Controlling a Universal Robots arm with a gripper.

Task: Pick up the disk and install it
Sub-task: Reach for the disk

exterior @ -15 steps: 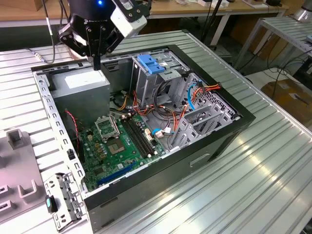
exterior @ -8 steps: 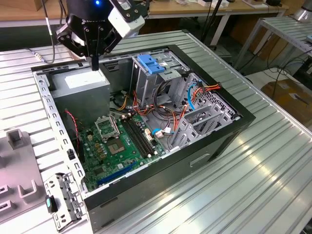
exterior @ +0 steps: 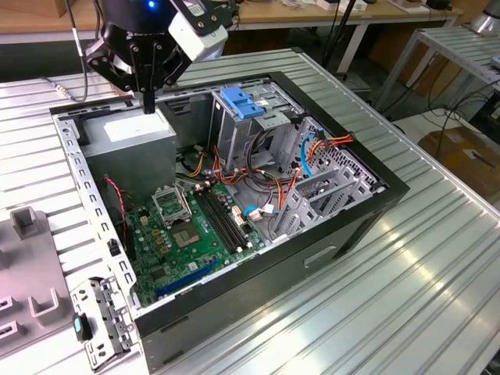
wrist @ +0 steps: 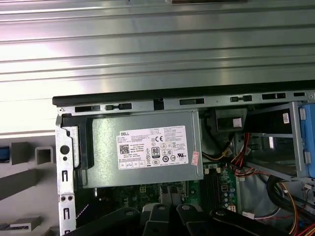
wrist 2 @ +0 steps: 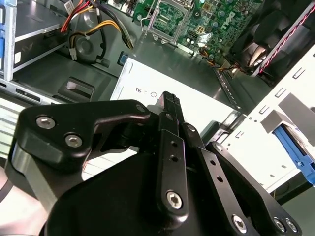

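Over the back corner of the open computer case (exterior: 234, 312), toward the exterior view's left: hand (exterior: 148, 104), pointing straight down, fully closed, nothing held. Fingertips (wrist 2: 170, 101) pressed flat together in the second wrist view, no gap between. Directly beneath: big grey box (exterior: 129, 137) with a white sticker (wrist: 152, 147), tips close above its top face; touching or not, impossible to tell.

Further along the case, toward the exterior view's right: tall metal cage (exterior: 234, 141) with a blue handle (exterior: 242, 101), then bundles of red, orange and blue cables (exterior: 312, 156). Green circuit board (exterior: 180, 234) flat on the case floor. Case itself on a ribbed metal tabletop (exterior: 406, 297).

Outside the case wall nearest the grey box, on the tabletop: grey holder blocks (exterior: 27, 258), and beside them in the second wrist view a blue plastic piece (wrist 2: 295, 150) under a pale metal edge. Same blue plastic piece (wrist: 2, 153) next to the blocks in the first wrist view. Unclear whether part of the disk. Well apart from the hand in any case, with the case wall between. Loose metal bracket (exterior: 101, 320) lying by the near corner of the case.
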